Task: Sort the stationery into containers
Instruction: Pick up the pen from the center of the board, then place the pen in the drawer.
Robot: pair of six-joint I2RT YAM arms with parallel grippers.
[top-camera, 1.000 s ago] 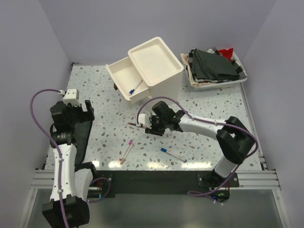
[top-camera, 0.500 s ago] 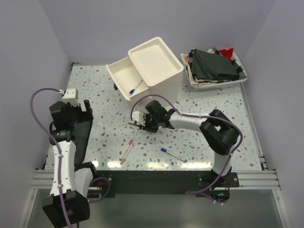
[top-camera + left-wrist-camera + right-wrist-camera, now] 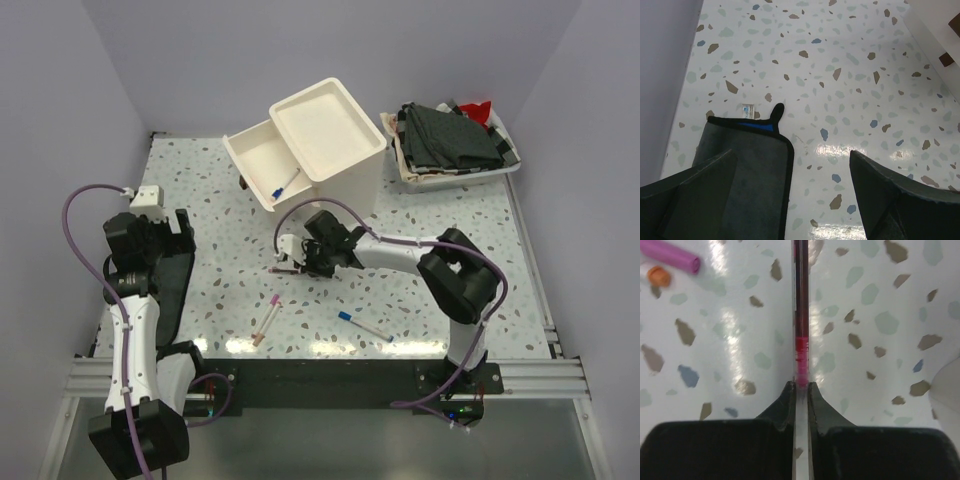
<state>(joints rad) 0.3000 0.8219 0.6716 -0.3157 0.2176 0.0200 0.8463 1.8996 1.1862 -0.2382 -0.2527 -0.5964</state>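
My right gripper (image 3: 292, 262) is shut on a thin maroon pen (image 3: 801, 315), which sticks out ahead of the fingers above the table; its tip shows in the top view (image 3: 276, 269). The cream-white cabinet (image 3: 330, 135) stands behind, its top drawer (image 3: 258, 160) pulled open with a white, blue-capped pen (image 3: 285, 183) inside. A pink pen (image 3: 268, 318) and a white pen with a blue cap (image 3: 364, 327) lie on the table near the front. The pink pen also shows in the right wrist view (image 3: 670, 254). My left gripper (image 3: 790, 200) is open and empty at the left.
A dark mat (image 3: 750, 165) with a black border lies under the left gripper, beside the left wall. A white tray (image 3: 508, 170) of dark folded cloths stands at the back right. The table is speckled terrazzo.
The right gripper has moved a little left and down to the maroon pen and closed on it, and its elbow has swung left. The left arm has barely moved.
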